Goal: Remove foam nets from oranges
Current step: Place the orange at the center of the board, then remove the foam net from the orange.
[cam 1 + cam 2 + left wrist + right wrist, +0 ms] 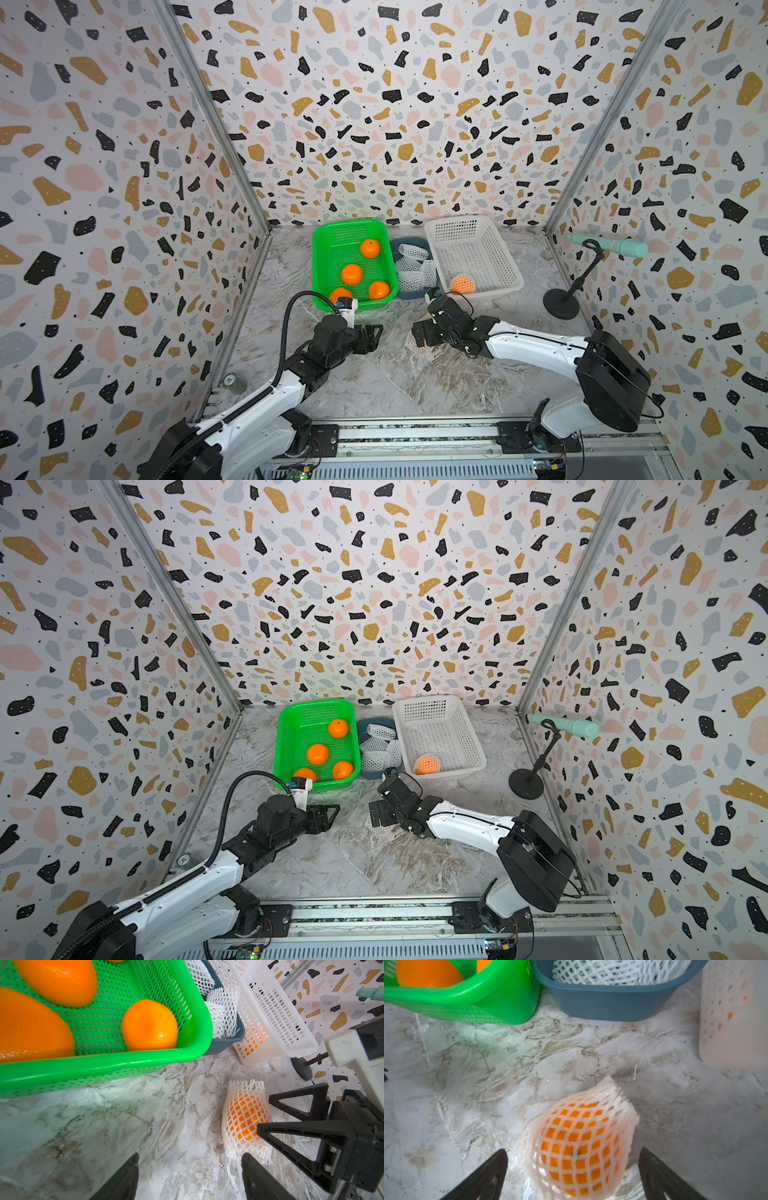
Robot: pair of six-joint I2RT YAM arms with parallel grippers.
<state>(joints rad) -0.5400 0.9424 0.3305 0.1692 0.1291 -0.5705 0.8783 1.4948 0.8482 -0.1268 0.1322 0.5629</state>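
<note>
Straddling the netted orange point(577, 1142) on the bench point(488, 1059) with the right pincer point(573, 1150) spread wide, unclamped. Hovering beside with the left pincer point(190, 1155) parted, empty. Showing four bare oranges point(351, 274) in the green basket point(345, 232), another netted orange point(462, 285) in the white basket point(469, 245).

Surface: marble-patterned tabletop point(374, 386). Directly on it, mid-frame row, left to right: green basket point(320, 266), blue-grey tub point(415, 296), white basket point(505, 257). Black stand base point(561, 304) right. Netted orange point(245, 1118) below tub.

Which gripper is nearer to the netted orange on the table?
Right. The right gripper has open jaws on both sides of the netted orange; the left gripper is beside it, apart.
</note>
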